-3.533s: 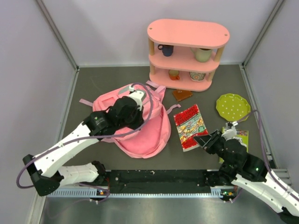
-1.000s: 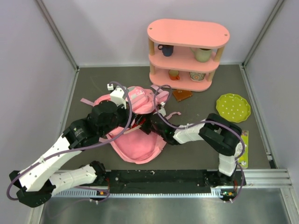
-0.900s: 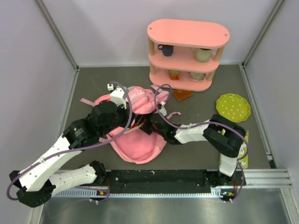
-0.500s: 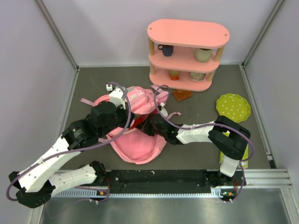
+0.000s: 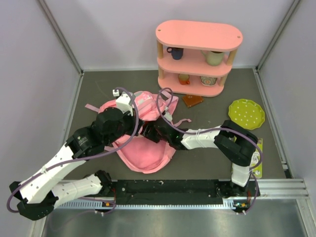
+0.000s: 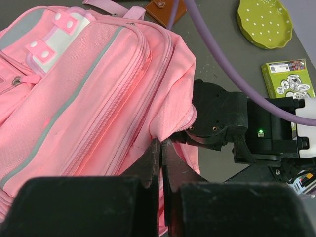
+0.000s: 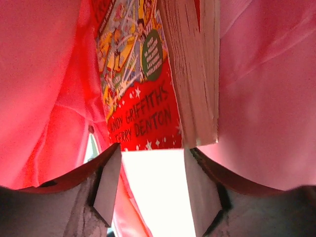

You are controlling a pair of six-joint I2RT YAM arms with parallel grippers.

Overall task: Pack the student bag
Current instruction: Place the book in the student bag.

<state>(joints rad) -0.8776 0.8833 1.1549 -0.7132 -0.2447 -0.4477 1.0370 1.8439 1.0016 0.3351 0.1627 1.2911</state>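
Your left gripper (image 6: 161, 144) was pinched shut on the mouth edge of the one student bag (image 5: 148, 154), which lay left of centre on the table (image 5: 202, 163). Your right gripper (image 7: 152, 159) sat inside the bag with its jaws apart, one book (image 7: 140, 113) just past the tips. Farther out were one plate (image 5: 246, 113), one booklet (image 6: 289, 79) and one shelf (image 5: 199, 34). Bare table lay between bag and plate.

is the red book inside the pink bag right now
Yes, the right wrist view shows the red book lying with the pink fabric of the student bag close around it on both sides.
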